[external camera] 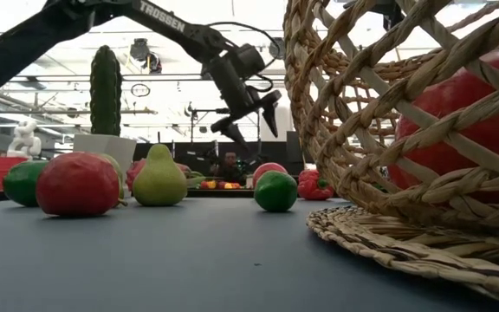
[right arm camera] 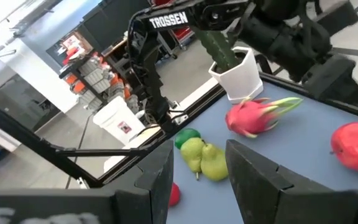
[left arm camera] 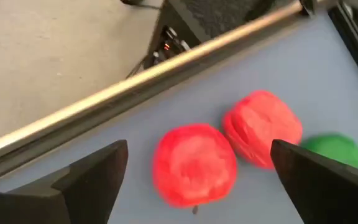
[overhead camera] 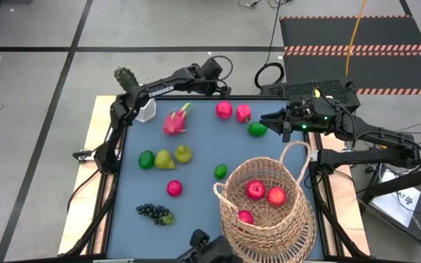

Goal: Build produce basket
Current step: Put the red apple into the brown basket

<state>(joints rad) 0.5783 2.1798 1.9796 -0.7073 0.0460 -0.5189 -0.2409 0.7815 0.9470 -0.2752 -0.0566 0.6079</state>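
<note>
Left gripper (overhead camera: pixel 224 89) hovers with fingers spread wide over a red apple and a red bell pepper at the table's far edge, holding nothing. Right gripper (overhead camera: pixel 278 123) is parked nearby, part open, empty. Basket (overhead camera: pixel 296 228) at the near right has three red fruits; roughly ten remain out, so I'd guess it's early.

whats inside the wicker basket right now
Three red fruits lie in the basket, two side by side and one lower down, half hidden by the weave. Anything beneath them is covered.
</note>
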